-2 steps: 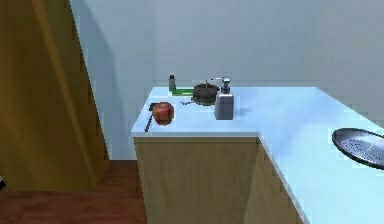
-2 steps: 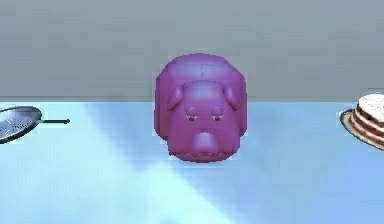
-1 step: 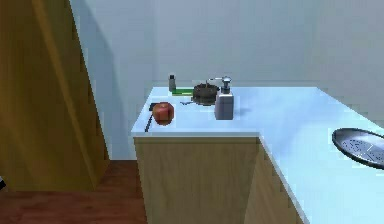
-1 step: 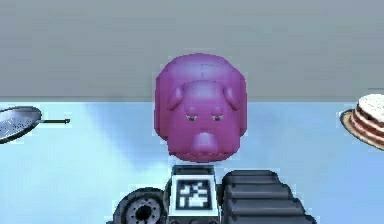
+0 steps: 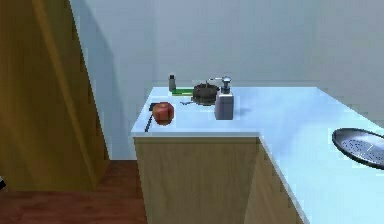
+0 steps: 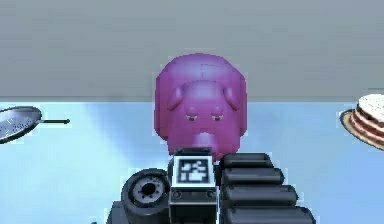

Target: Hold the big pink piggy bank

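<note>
looking ahead, the forward view shows a countertop carrying a red apple and a soap dispenser. the arm side view puts the big pink piggy bank upright on the countertop just beyond the gripper; whether it holds anything i cannot tell. the rounded body could slip or get shoved away if the grip lands off-centre.

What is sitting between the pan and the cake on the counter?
The big pink piggy bank stands between the pan and the cake, with bare counter on both sides of it. That shows in the arm side view.
</note>
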Controlling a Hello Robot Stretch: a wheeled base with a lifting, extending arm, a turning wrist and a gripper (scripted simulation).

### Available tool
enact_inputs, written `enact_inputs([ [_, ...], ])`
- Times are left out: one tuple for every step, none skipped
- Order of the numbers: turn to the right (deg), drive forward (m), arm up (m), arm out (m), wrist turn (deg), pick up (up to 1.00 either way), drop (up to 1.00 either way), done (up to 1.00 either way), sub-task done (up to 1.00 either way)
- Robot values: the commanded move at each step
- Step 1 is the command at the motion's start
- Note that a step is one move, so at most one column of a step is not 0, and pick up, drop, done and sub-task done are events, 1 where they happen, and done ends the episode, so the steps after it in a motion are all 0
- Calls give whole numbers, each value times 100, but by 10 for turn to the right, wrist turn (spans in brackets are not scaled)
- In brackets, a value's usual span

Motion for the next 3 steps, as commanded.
enact_inputs([
  [0, 0, 0, 0, 450, 0, 0, 0, 0],
  [0, 0, 0, 0, 450, 0, 0, 0, 0],
  [0, 0, 0, 0, 450, 0, 0, 0, 0],
])
